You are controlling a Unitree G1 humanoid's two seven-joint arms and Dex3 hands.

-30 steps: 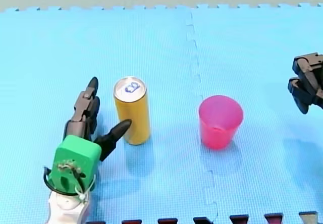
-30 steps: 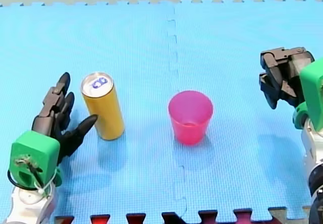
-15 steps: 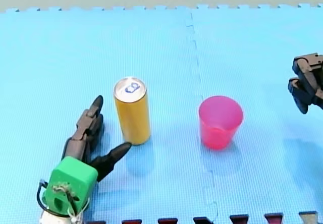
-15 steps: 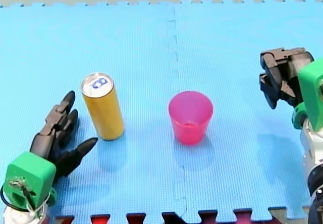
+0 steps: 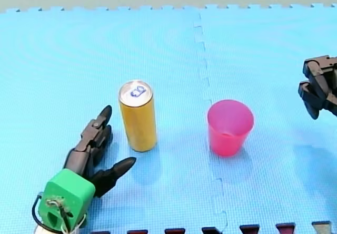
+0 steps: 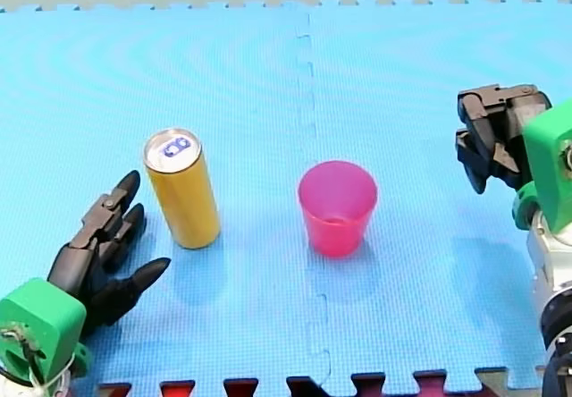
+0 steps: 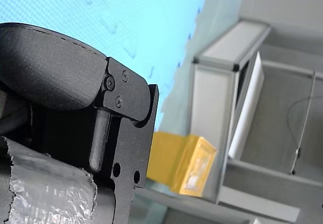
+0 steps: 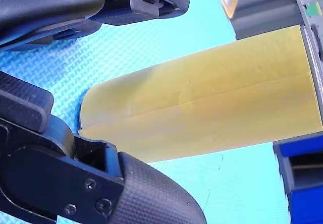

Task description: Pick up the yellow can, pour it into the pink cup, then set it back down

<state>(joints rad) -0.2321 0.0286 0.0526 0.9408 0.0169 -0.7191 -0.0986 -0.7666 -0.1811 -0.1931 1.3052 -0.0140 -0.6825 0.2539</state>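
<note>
Left hand (image 5: 92, 157) is backing off toward the near edge, released and holding nothing, now clear of the yellow can (image 5: 138, 117). The can is sitting upright on the blue mat (image 5: 174, 60), left of the pink cup (image 5: 229, 127). Right hand (image 6: 496, 138) is hanging far right, open and empty.

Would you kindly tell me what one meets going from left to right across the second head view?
The left hand → yellow can → pink cup → right hand.
</note>
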